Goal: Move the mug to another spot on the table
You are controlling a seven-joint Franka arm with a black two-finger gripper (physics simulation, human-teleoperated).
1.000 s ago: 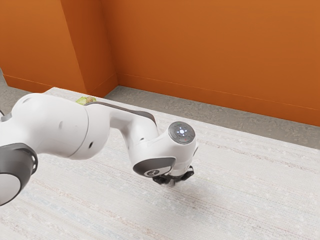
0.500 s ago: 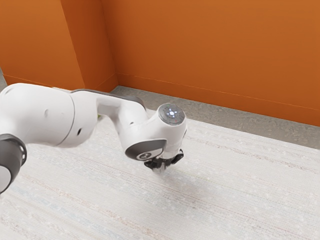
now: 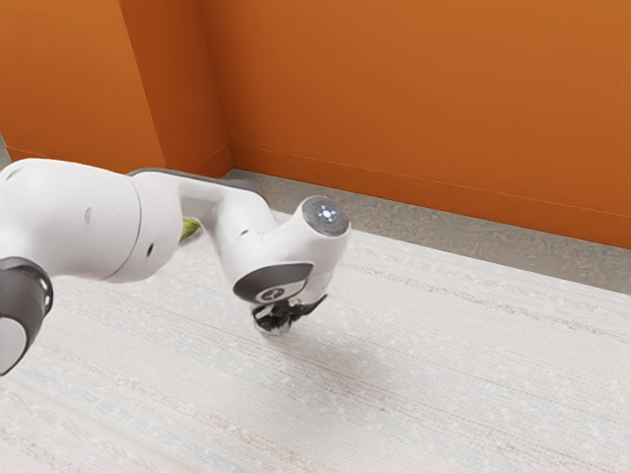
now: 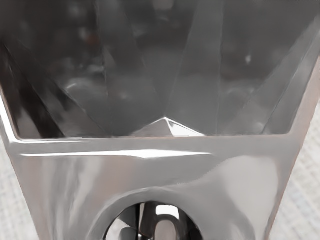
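Observation:
A shiny grey metal mug (image 4: 150, 130) sits right under my hand in the wrist view, its faceted inner walls and rim close up. In the exterior view the black gripper (image 3: 279, 317) points down at the pale table (image 3: 473, 355), left of the middle. A small silvery piece of the mug (image 3: 273, 329) peeks out beneath the fingers, just above the tabletop. The gripper is shut on the mug, and the hand hides most of it.
A small green thing (image 3: 188, 229) lies on the table behind the arm's forearm, near the far edge. Orange walls stand beyond a grey floor strip (image 3: 473, 232). Bare tabletop spreads toward the exterior view's right and front.
My hand has travelled toward the exterior view's left and slightly farther back across the table, carrying the mug along with it.

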